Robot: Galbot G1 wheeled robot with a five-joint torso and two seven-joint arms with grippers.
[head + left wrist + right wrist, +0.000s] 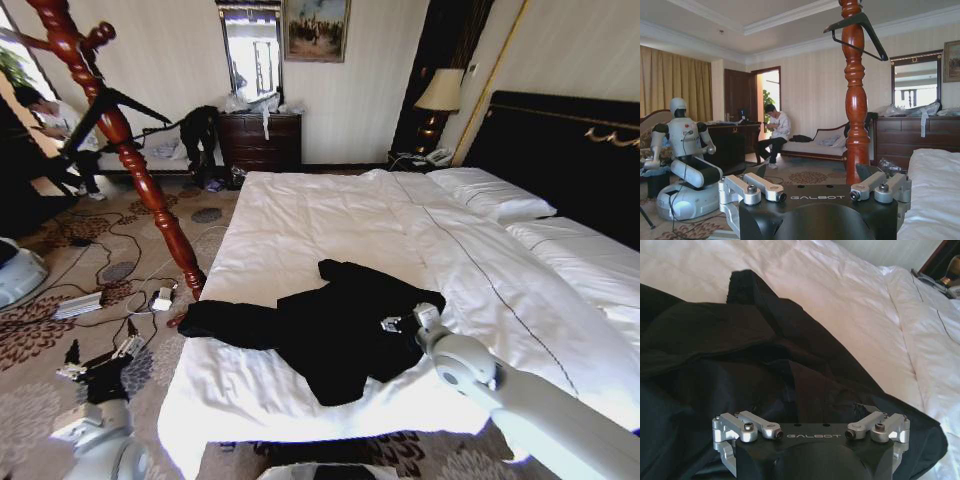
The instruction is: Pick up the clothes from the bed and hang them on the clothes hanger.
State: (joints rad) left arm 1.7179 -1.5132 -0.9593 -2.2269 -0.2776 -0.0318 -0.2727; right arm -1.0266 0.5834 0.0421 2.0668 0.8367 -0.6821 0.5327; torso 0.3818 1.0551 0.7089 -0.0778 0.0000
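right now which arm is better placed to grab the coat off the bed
Right. Its tool hangs directly over the black coat on the bed, with the cloth just beneath it in the right wrist view. The left tool is held beside the bed, over the carpet, well off the coat.

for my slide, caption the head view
Right gripper over the black long-sleeved coat spread on the white-duveted bed, red-brown wooden coat stand beside it.

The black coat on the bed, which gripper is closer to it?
Right. The right gripper hovers right over the coat; the left gripper hangs beside the bed, above the carpet.
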